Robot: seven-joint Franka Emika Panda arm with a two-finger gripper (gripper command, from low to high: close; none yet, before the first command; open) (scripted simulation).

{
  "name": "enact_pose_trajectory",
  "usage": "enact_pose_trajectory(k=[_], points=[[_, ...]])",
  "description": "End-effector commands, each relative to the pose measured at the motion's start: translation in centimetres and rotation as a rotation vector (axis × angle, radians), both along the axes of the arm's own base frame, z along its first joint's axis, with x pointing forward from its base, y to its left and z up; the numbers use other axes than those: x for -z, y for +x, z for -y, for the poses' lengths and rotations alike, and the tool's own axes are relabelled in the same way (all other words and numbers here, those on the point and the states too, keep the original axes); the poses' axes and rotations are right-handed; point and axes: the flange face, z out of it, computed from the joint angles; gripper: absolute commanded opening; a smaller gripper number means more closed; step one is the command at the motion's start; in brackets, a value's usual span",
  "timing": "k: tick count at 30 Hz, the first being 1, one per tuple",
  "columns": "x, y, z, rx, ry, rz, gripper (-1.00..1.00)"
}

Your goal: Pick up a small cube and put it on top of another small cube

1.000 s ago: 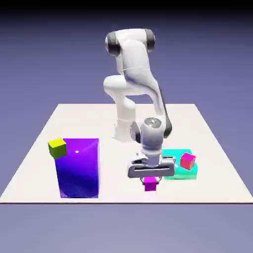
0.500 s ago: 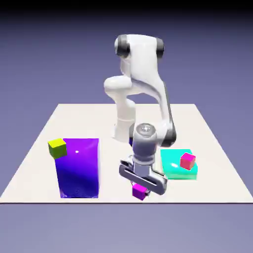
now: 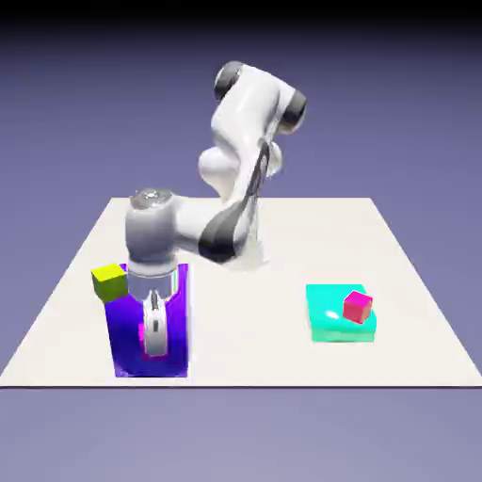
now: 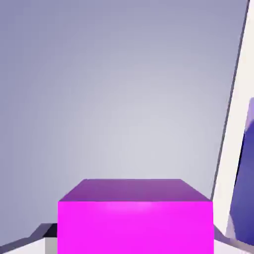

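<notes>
- Plain blue-violet backdrop (image 3: pixel 405 122), pale tabletop (image 3: pixel 249 329), rendered scene.
- Exterior view, clock read from picture centre: purple block (image 3: pixel 172 362) between seven and eight, lime cube (image 3: pixel 109 283) between eight and nine, overlapping the block's upper corner. Can't tell if it rests on the block or beside it.
- Teal block (image 3: pixel 329 325) at four o'clock, pink cube (image 3: pixel 357 307) overlapping its nearer-four side. Not needed.
- Magenta cube (image 4: pixel 135 225): in the pincer (image 4: pixel 135 243), at six o'clock in the hand view; in the exterior view only slivers show around the hand, in front of the purple block.
- Pincer: closed on the cube, fingers parted just by its width, one at each side. Grip looks square.
- Handling, my guess: light, stiff, flat-sided, not fragile. Smooth faces could slip or twist if pinched off-centre.
- Best hold: two opposite side faces, mid-face, leaving the underside free for seating. Current grip seems to fit that.
- Step, judged: carrying toward the lime cube; picking looks done, stacking isn't.
- Next: shift toward nine o'clock in the exterior view, square up over the lime cube, lower gently, let go once seated.
- Risk: lime top is small; a tilted or off-centre set-down could knock it away.
</notes>
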Motion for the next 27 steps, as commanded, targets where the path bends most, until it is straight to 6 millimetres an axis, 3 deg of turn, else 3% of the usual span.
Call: enact_pose_trajectory(k=[1,3,8,11,15,19,27], points=[[-1.3,-0.5,2.0,0.045,-0.004,0.018,-1.00],[-2.8,-2.5,6.1,0.099,-0.010,0.041,-1.00],[-1.3,-11.6,15.4,0.052,-0.021,0.010,-1.00],[-0.4,-17.6,19.4,0.013,-0.025,-0.006,-1.00],[0.9,-25.6,23.2,-0.052,-0.028,-0.023,-1.00],[2.9,-28.4,21.2,-0.255,-0.018,-0.052,-1.00],[6.0,-32.2,15.1,-0.728,-0.019,-0.082,-1.00]])
